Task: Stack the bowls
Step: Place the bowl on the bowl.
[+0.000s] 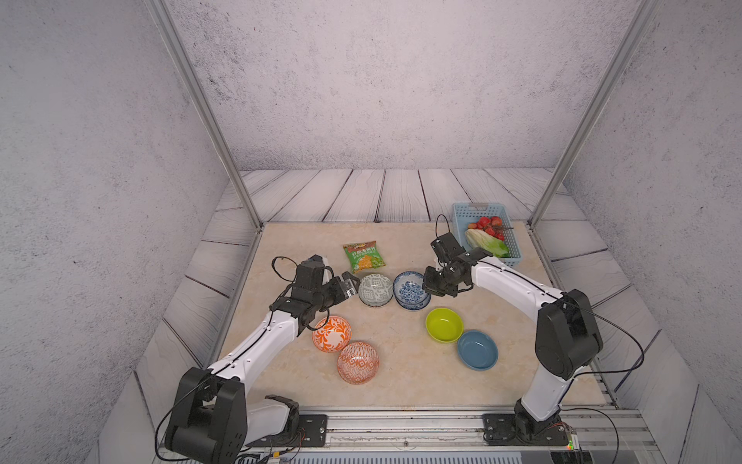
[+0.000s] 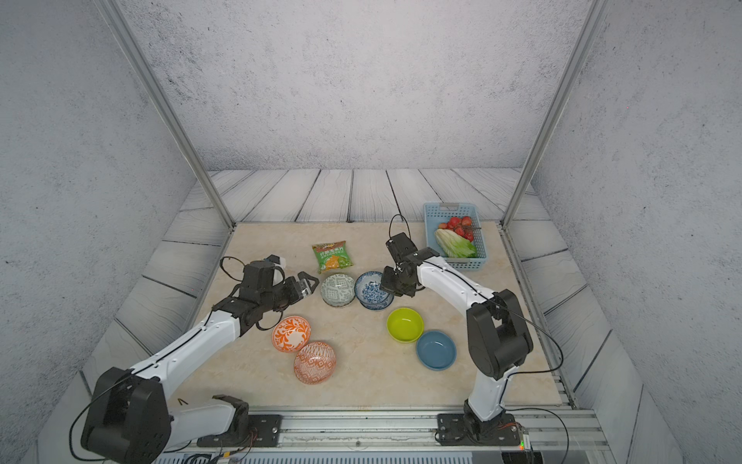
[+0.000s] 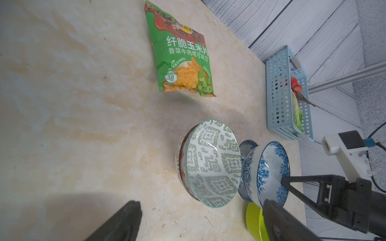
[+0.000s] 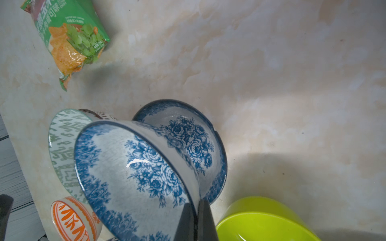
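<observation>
- Right fingers [image 4: 205,221]: clenched on the rim of the upper floral bowl [image 4: 133,173], which hangs tilted over the lower floral bowl [image 4: 194,141] on the desk [image 1: 401,361].
- Step in hand, as judged: nesting this pair. Level the upper floral bowl and centre it over the lower one. Lower it until it seats, and only then let go. A tilted drop risks a chipped rim or a knock to the neighbour.
- Grey bowl [image 3: 213,164]: just beside the pair, nested in a latticed bowl [image 3: 179,167].
- Left fingers [image 3: 125,221]: released, spread wide, empty, near the grey bowl.
- Loose on the desk: green bowl [image 1: 444,324] just beside blue bowl [image 1: 477,349]; leaf-pattern orange bowl [image 1: 331,333] beside diamond-pattern orange bowl [image 1: 357,362].
- Hard to tell: whether the upper floral bowl touches the lower one.
- Hidden: most of the latticed bowl. In both top views the right arm covers the grip itself.
</observation>
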Robot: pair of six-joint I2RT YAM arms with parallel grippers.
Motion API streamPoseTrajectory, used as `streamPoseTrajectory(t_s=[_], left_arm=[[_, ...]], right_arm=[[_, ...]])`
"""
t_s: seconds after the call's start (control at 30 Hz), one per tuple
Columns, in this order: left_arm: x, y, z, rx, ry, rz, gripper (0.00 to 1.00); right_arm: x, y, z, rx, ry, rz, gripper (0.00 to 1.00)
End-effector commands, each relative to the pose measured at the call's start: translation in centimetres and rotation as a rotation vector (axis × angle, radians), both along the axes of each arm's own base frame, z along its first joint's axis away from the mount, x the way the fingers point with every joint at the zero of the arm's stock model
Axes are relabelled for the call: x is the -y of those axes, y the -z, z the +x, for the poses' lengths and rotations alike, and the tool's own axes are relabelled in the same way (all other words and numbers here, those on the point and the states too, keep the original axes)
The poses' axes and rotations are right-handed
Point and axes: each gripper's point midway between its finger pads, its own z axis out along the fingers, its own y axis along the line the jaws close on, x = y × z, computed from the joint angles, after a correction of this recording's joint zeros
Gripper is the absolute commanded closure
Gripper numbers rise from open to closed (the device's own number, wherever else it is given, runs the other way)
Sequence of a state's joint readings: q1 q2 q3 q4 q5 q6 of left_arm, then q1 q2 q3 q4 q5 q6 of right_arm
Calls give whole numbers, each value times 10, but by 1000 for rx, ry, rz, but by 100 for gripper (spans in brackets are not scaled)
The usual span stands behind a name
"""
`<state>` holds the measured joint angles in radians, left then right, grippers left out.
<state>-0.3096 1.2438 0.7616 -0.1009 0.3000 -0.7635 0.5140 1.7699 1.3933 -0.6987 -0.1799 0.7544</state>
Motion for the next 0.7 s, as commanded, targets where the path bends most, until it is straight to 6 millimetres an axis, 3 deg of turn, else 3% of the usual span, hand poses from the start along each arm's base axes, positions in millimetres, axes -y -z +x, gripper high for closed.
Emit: streamPoseTrajectory(t_s=[0.0,0.67], left_arm=[[-3,-5,2,23,2,8,3],[-1,-3,3,14,8,10,3]], right_arm=[[0,4,4,8,0,-19,100],[0,19,8,-12,-7,-52,100]])
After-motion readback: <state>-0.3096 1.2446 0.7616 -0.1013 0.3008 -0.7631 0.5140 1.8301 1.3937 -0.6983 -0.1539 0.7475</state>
